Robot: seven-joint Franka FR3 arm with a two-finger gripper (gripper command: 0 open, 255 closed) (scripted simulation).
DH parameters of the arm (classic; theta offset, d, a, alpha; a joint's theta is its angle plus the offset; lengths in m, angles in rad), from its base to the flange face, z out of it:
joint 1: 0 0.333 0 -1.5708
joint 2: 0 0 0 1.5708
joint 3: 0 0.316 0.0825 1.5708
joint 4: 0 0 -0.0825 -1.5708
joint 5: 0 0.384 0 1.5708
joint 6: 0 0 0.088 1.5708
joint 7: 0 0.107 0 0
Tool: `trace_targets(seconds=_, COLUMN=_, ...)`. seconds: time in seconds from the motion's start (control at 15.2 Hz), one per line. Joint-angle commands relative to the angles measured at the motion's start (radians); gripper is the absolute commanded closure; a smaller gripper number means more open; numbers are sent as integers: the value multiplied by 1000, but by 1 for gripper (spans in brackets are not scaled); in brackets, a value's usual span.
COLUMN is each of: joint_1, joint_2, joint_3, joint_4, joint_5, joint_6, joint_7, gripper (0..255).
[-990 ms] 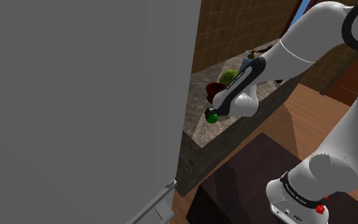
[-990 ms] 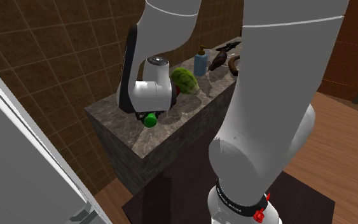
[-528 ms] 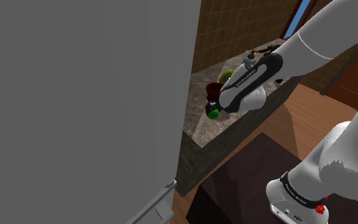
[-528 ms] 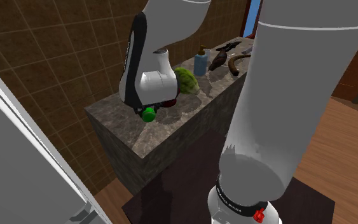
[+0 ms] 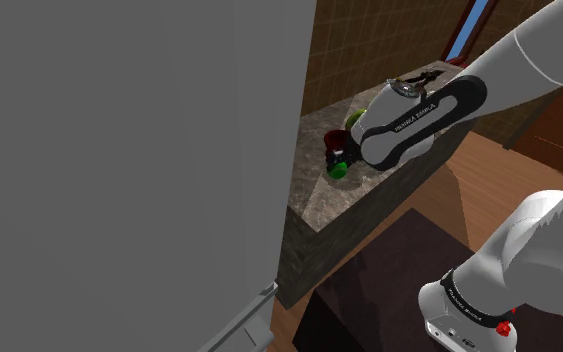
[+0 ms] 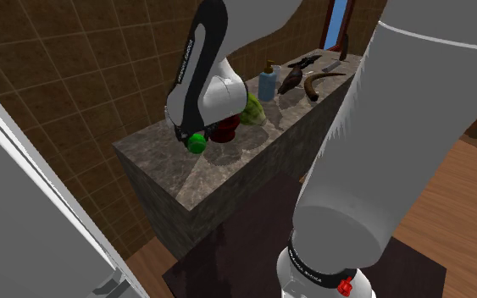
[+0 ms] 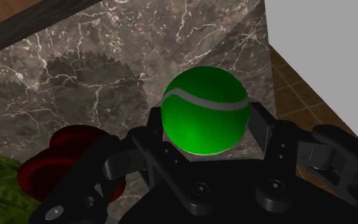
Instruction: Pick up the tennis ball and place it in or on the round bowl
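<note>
Marble counter (image 7: 107, 57), hand (image 7: 206, 125) clasping green tennis ball (image 7: 204, 108), red bowl (image 7: 44, 173) near

The gripper (image 7: 205, 125) with the ball (image 7: 204, 112) has risen a little and moved across the counter (image 6: 190, 182) towards the red bowl (image 6: 223, 133), now just beside it; the forearm has tilted over to a shallower angle
</note>
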Motion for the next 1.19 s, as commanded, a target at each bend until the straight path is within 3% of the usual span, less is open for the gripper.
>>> trace_targets(seconds=0.0, joint_1=-8, joint_2=-18, joint_3=5, joint_4=2, joint_5=-24, joint_6=-20, joint_7=18, gripper=255)
trace_targets(seconds=0.26, joint_1=15, joint_2=70, joint_3=-77, joint_4=120, joint_5=166, joint_6=-58, joint_7=-216, gripper=255)
trace_targets(seconds=0.53, joint_1=-35, joint_2=166, joint_3=-88, joint_4=256, joint_5=319, joint_6=-116, joint_7=-408, gripper=255)
trace_targets(seconds=0.79, joint_1=-108, joint_2=266, joint_3=-82, joint_4=404, joint_5=410, joint_6=-186, joint_7=-537, gripper=255)
trace_targets(seconds=1.12, joint_1=-202, joint_2=397, joint_3=-71, joint_4=606, joint_5=468, joint_6=-283, joint_7=-636, gripper=255)
